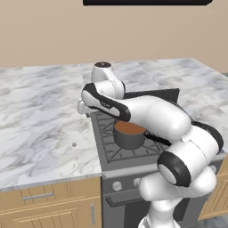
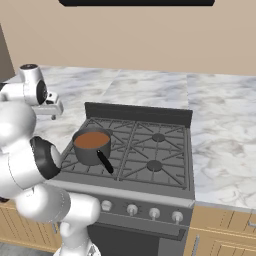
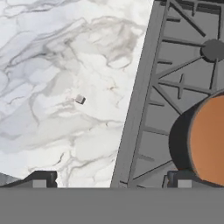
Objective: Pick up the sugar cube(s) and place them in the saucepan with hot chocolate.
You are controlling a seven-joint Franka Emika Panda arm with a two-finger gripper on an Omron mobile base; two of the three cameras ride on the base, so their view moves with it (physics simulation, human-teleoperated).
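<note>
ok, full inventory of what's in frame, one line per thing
sugar cube: one seen, pale grey, alone on the marble counter left of the stove; also a small speck in the left base view
saucepan: one, dark grey with a black handle, reddish-brown liquid inside, on the stove's front left burner
stove: one, dark grey grates, row of knobs along the front, set into the counter
counter: white-grey marble, on both sides of the stove
cabinets: light wood, under the counter
wall: beige, behind the counter
arm: one, white with dark joints, reaching over the stove's left edge
pincer: one, dark tips, open, holding nothing, above the counter-stove edge
</note>
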